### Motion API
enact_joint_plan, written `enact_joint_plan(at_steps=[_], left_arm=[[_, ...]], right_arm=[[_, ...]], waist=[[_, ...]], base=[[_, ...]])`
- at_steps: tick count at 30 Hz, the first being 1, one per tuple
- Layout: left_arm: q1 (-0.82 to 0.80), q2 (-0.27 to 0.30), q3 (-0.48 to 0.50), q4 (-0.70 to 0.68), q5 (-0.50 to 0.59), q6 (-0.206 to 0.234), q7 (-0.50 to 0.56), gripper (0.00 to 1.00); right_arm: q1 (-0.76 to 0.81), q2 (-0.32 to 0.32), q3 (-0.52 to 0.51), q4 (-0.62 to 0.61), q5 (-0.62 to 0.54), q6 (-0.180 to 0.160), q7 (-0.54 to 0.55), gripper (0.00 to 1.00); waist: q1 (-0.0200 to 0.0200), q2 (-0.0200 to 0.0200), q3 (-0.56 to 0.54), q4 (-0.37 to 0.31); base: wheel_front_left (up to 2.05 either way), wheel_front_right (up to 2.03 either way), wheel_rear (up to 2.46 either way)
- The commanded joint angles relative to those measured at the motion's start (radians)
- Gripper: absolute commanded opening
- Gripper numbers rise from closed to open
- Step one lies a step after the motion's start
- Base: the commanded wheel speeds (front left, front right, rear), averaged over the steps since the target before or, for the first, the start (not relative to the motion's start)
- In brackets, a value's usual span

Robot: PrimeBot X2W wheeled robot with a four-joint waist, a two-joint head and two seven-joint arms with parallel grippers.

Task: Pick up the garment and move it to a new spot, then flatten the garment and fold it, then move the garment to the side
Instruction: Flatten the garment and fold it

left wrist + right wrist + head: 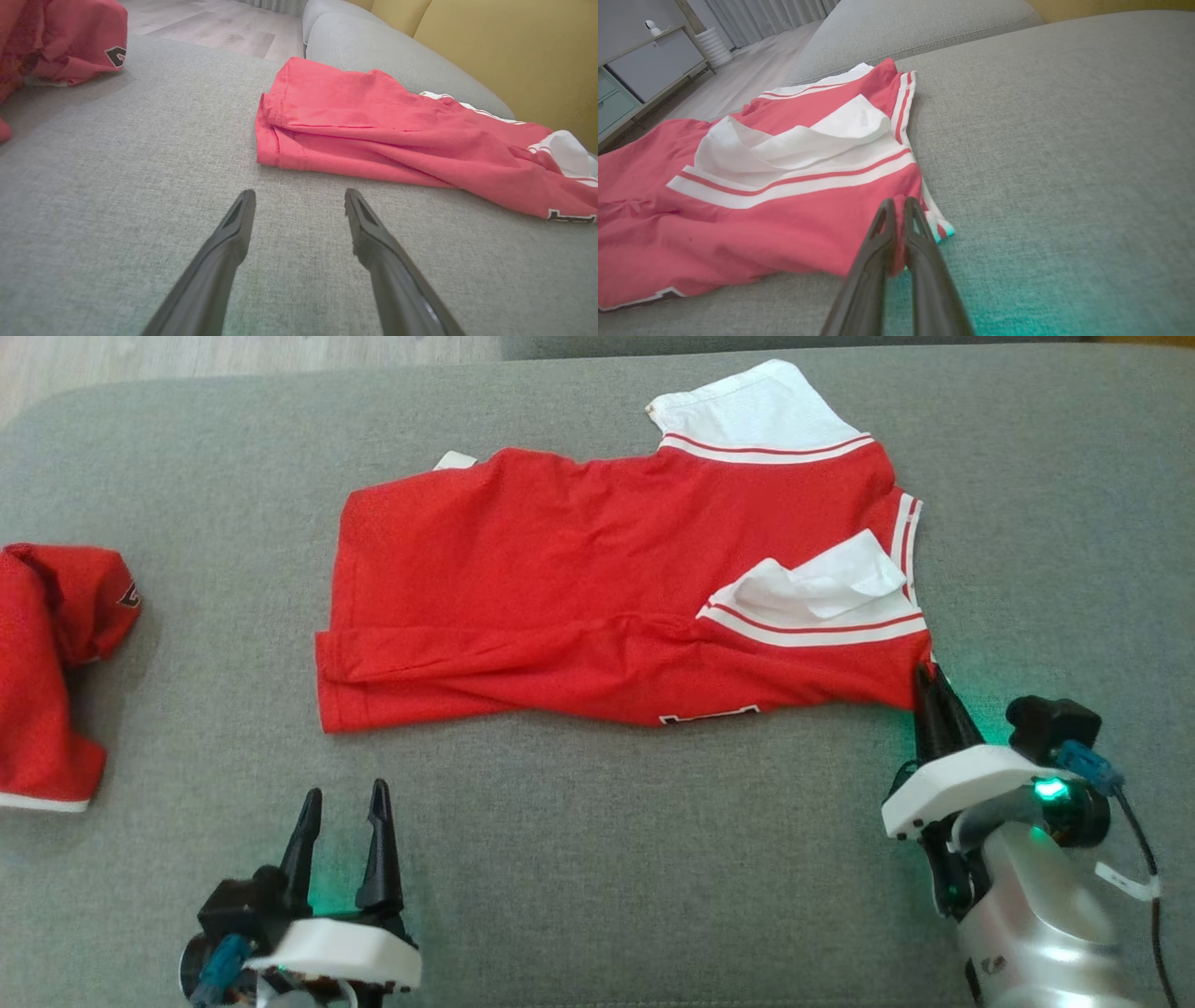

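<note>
The garment (597, 588) lies spread across the middle of the grey cushion (653, 859), sleeves to the right, its near edge doubled over in a long crease. The right gripper (934, 683) is pinched tight on the shirt's near right corner. The left gripper (345, 793) hovers with fingers parted, near the left hem corner but not touching it. A second red garment (47, 672) sits well apart at far left. The step likely goes best if the left takes its corner too — both lifting level, cloth taut — so the crease pulls out instead of dragging.

grey sofa (597, 859) | pale wood floor (210, 28) | yellow cushions (514, 60) | grey curtains (761, 14) | white cabinet (658, 58)
</note>
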Motion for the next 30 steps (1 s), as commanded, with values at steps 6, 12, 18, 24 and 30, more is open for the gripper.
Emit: enact_joint_plan(at_steps=[6,12,18,24,30], left_arm=[[-0.034,0.007,0.039,-0.034,-0.012,-0.006,-0.005,1.0],[-0.069,0.007,0.073,-0.04,-0.053,-0.013,-0.005,1.0],[-0.16,0.007,0.101,0.019,-0.073,-0.036,-0.005,1.0],[-0.239,0.007,0.143,0.156,-0.063,-0.044,-0.005,1.0],[-0.281,0.007,0.143,0.258,-0.084,-0.048,-0.005,1.0]], right_arm=[[0.011,-0.002,-0.004,-0.105,-0.038,-0.001,-0.011,0.0],[0.093,-0.002,-0.033,-0.22,0.004,-0.001,-0.011,0.0],[0.113,-0.002,-0.017,-0.262,0.02,-0.001,-0.011,0.0],[0.086,-0.002,0.02,-0.283,0.038,-0.001,-0.011,0.0],[0.076,-0.002,0.036,-0.298,0.046,-0.001,-0.011,0.0]], waist=[[0.0,0.0,-0.001,-0.006],[0.0,0.0,0.009,-0.012],[0.0,0.0,0.045,-0.03],[0.0,0.0,0.077,-0.055],[0.0,0.0,0.089,-0.066]], base=[[0.0,0.0,0.0],[0.0,0.0,0.0],[0.0,0.0,0.0],[0.0,0.0,0.0],[0.0,0.0,0.0]])
